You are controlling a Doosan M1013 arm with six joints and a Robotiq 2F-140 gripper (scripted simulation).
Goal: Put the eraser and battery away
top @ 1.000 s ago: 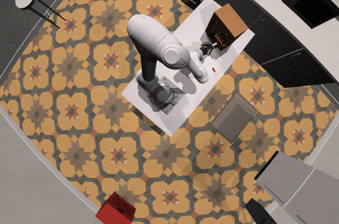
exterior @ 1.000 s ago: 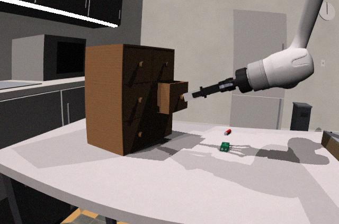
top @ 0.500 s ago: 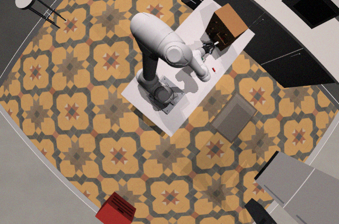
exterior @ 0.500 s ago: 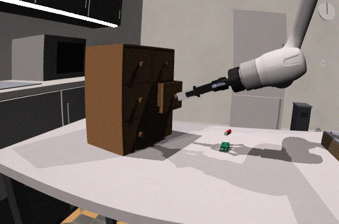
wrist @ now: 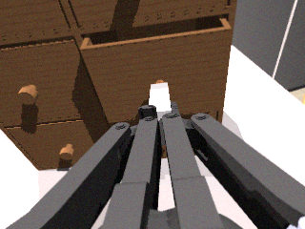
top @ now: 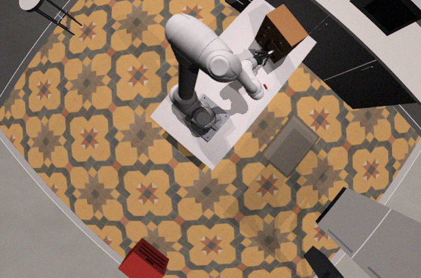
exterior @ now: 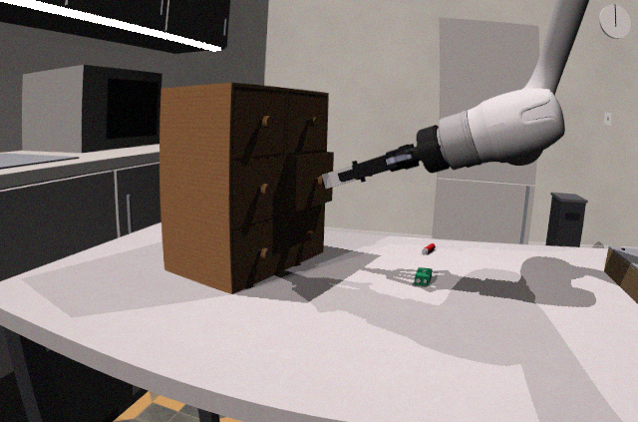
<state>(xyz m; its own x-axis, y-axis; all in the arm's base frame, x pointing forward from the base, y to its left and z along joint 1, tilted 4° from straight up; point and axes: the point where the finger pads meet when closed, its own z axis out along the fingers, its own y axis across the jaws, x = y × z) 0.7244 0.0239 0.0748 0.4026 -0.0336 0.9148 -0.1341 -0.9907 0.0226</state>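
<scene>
The small wooden chest point(top: 287, 25) point(exterior: 195, 175) stands at the table's far end. Its middle-row right drawer point(exterior: 309, 165) point(wrist: 191, 62) sticks out a little; the other drawers sit flush. My gripper point(top: 271, 52) point(exterior: 330, 180) point(wrist: 160, 96) is shut with nothing in it. Its pale fingertips press against that drawer's front at the knob. A small red thing with a pale end point(top: 266, 87) point(exterior: 428, 248) lies on the table to the right of the chest; it may be the battery. I see no eraser in any view.
A green die point(exterior: 423, 276) lies on the white table point(exterior: 257, 345) in front of the red thing. A brown box corner point(exterior: 623, 264) shows at the table's right edge. Kitchen counters and a microwave stand behind the chest.
</scene>
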